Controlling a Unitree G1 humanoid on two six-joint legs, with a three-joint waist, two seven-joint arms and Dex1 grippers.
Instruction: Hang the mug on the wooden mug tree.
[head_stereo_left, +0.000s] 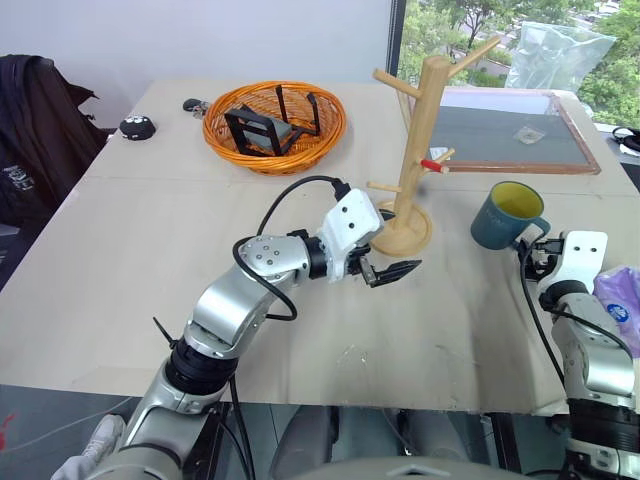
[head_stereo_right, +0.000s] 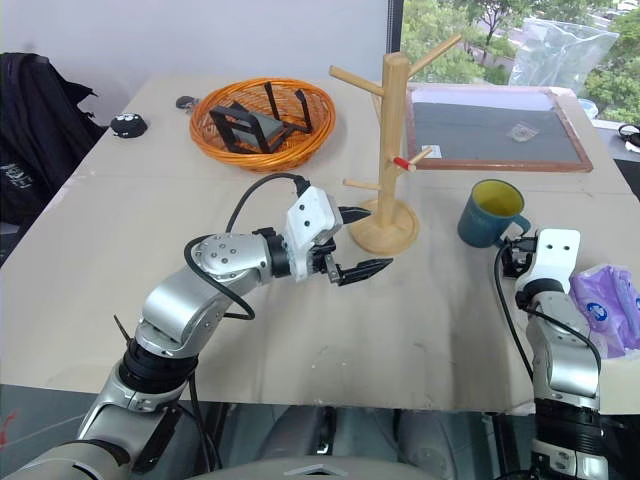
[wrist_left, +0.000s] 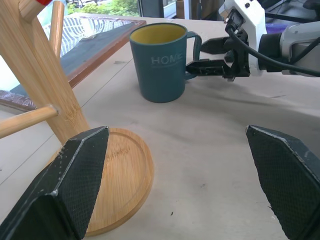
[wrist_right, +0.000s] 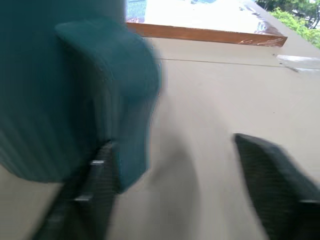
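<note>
The dark teal mug (head_stereo_left: 508, 215) with a yellow inside stands upright on the table, right of the wooden mug tree (head_stereo_left: 428, 120), and it is also in the left wrist view (wrist_left: 160, 62). My right gripper (wrist_left: 202, 56) is level at the mug's handle. Its fingers are apart, side by side, one at the handle and one off to the right of it. In the right wrist view one finger lies against the handle (wrist_right: 127, 100) and the other finger stands clear of it. My left gripper (head_stereo_left: 400, 240) hovers open just in front of the tree's round base (wrist_left: 117, 185), holding nothing.
An orange wicker basket (head_stereo_left: 275, 125) with black items stands at the back left. A framed dark board (head_stereo_left: 510, 135) lies behind the mug. A purple packet (head_stereo_left: 622, 300) sits by my right arm. Small black objects (head_stereo_left: 137, 126) rest at the far left.
</note>
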